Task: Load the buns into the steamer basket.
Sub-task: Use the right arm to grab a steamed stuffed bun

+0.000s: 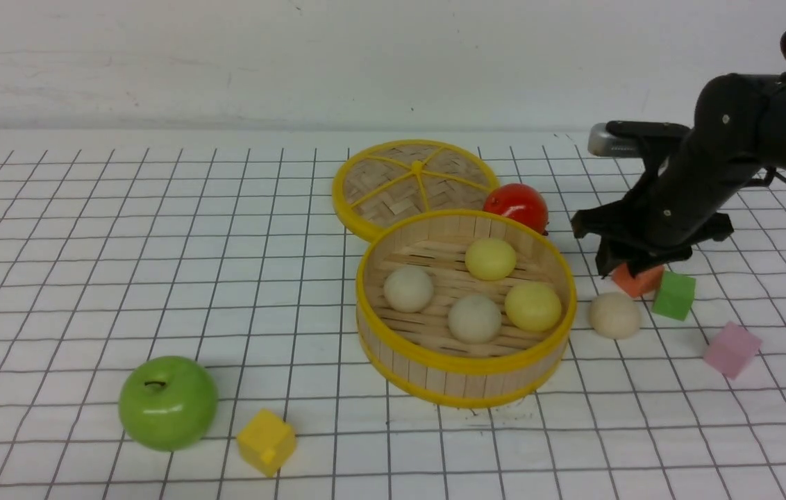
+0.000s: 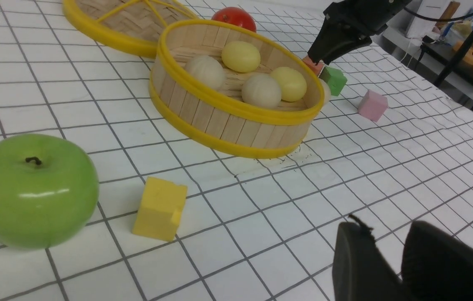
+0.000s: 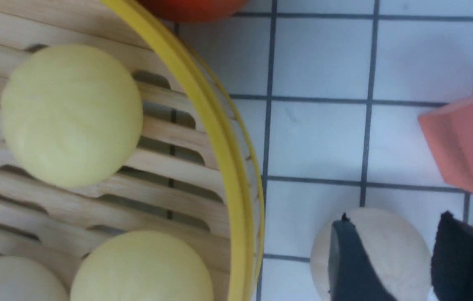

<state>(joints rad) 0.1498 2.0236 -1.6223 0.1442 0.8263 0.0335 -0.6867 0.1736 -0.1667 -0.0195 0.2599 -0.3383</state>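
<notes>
On the bench point(image 1: 136, 292), near its middle, sits the steamer basket point(image 1: 466, 375), round and yellow-rimmed, with four buns resting on its slatted floor: two pale yellow buns point(image 1: 533, 306), one at the far side and one at the right, and two cream-white buns point(image 1: 409, 289), one at the left and one at the near side. The fifth bun point(image 1: 615, 315) (a cream one, this) lies outside on the bench, just to the right of the basket. Above it hangs the right claw point(image 1: 616, 267), its fingers apart and nothing gripped between them; the wrist view shows the tips over that bun, though I cannot tell whether they touch it. The left claw point(image 2: 380, 234) shows only in its own wrist view, holding nothing, its dark fingers parted at the tips.

Behind the basket lies the woven lid point(image 1: 393, 182), with a glossy red fruit point(image 1: 516, 207) to its right. Beyond the loose bun are an orange block point(image 1: 638, 280) and a green block point(image 1: 675, 296), with a pink block point(image 1: 732, 349) farther right. At the near left are a green apple point(image 1: 168, 403) and a yellow cube point(image 1: 266, 442) (set apart from each other).
</notes>
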